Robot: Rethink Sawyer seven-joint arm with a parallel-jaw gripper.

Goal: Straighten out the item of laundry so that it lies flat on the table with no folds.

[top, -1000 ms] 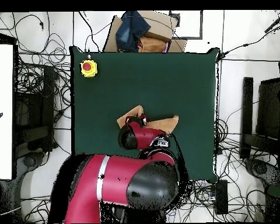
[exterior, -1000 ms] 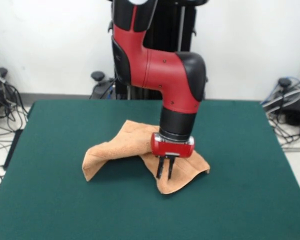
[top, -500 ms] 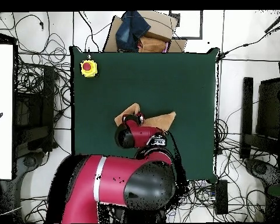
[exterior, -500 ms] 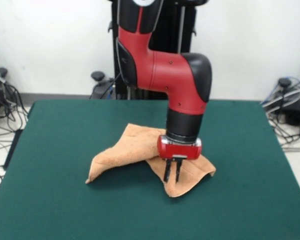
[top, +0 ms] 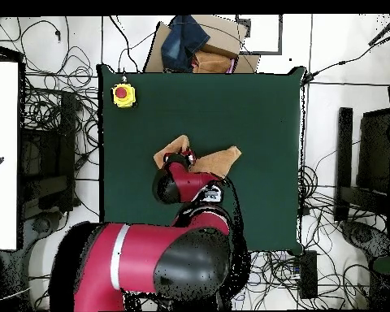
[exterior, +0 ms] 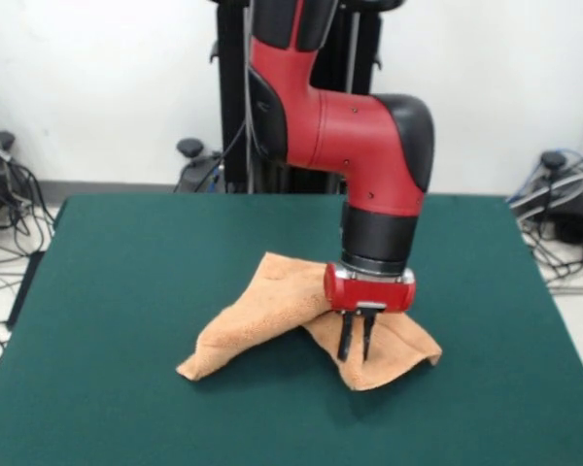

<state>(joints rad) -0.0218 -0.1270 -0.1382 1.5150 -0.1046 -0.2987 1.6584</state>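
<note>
pinching a fold of the crumpled towel (exterior: 272, 311) mid-desk (exterior: 126, 291), the claw (exterior: 355, 345) sits closed on cloth, and the thin grip could slip or bunch the towel into new folds.

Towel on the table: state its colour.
Peach-orange, plain; the towel shows best in the front view, crumpled on the green table.

This looks like a robot lab: a red arm (exterior: 340, 126) stands at a green table (exterior: 126, 291), many cables (top: 56, 122) lie on the floor, and a yellow stop button (top: 123, 94) sits on the table.
</note>
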